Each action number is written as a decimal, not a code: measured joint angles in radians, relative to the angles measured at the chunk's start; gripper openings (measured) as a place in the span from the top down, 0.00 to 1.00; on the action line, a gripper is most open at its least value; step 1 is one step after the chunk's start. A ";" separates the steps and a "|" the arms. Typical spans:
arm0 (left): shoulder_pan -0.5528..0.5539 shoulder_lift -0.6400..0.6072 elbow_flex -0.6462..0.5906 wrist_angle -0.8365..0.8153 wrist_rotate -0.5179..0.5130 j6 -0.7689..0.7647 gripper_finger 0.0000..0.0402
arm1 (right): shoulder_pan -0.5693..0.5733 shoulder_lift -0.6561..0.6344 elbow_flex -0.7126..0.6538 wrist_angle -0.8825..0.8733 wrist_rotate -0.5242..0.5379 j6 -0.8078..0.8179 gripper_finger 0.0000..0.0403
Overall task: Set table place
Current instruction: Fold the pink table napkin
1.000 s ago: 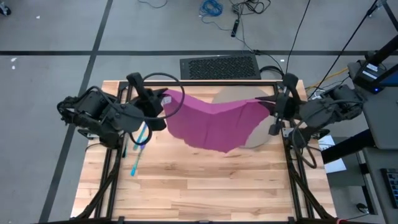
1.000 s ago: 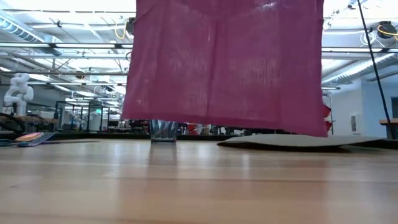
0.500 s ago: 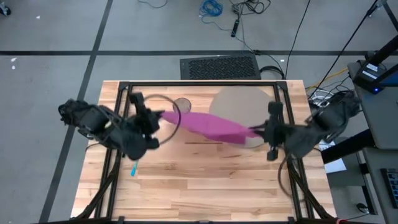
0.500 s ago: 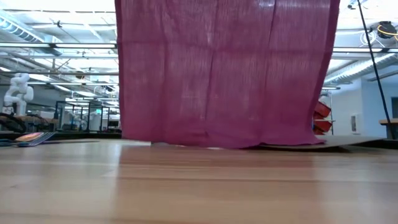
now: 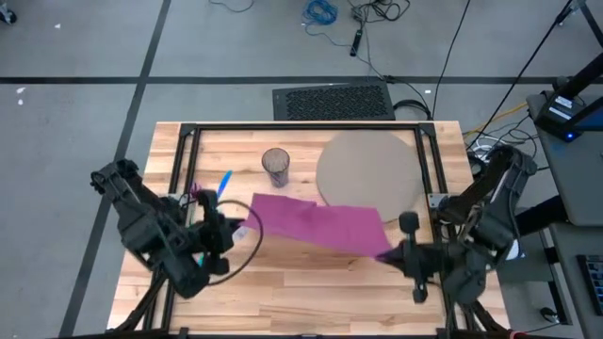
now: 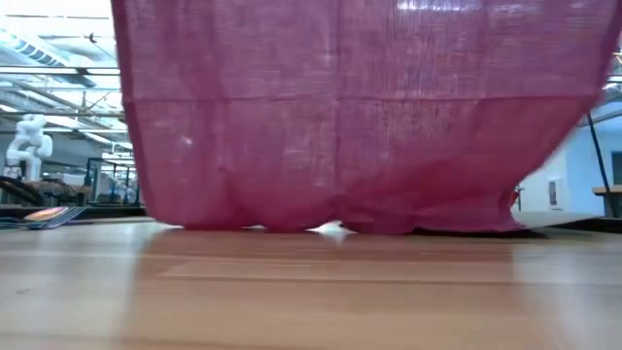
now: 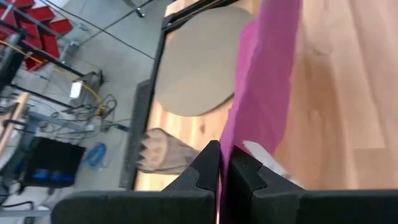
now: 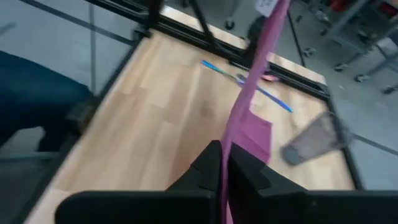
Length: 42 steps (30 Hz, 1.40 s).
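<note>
- The table (image 5: 311, 282) is made of light wood planks with a black frame.
- The round mat (image 5: 366, 169) is laid flat near the far edge of the table, toward the right side.
- The napkin (image 5: 318, 224) is held up by two corners and stretched between the two arms, in front of the mat. Its bottom edge is seen touching the wood in the low view, where the napkin (image 6: 360, 117) fills most of the picture.
- The left gripper (image 5: 243, 224) is closed tight on the napkin's left corner, above the left part of the table. In the left wrist view the cloth is pinched between the two dark fingers (image 7: 208, 171).
- The right gripper (image 5: 389, 252) is closed tight on the napkin's right corner, near the right side of the table. In the right wrist view the cloth is squeezed between its fingers (image 8: 211, 165).
- The glass (image 5: 275, 167) is stood upright just left of the mat, apart from the napkin.
- A blue piece of cutlery (image 5: 224, 182) is laid on the wood to the left of the glass.
</note>
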 joint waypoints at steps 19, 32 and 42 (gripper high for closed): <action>-0.122 0.018 -0.177 0.200 0.139 -0.128 1.00 | 0.058 0.211 -0.022 0.130 -0.053 0.129 1.00; -0.007 0.019 -0.342 0.177 0.263 -0.173 1.00 | -0.012 0.228 -0.090 0.073 -0.106 0.221 1.00; 0.088 0.019 -0.434 0.177 0.293 -0.121 1.00 | -0.124 0.227 -0.252 0.108 -0.165 0.255 1.00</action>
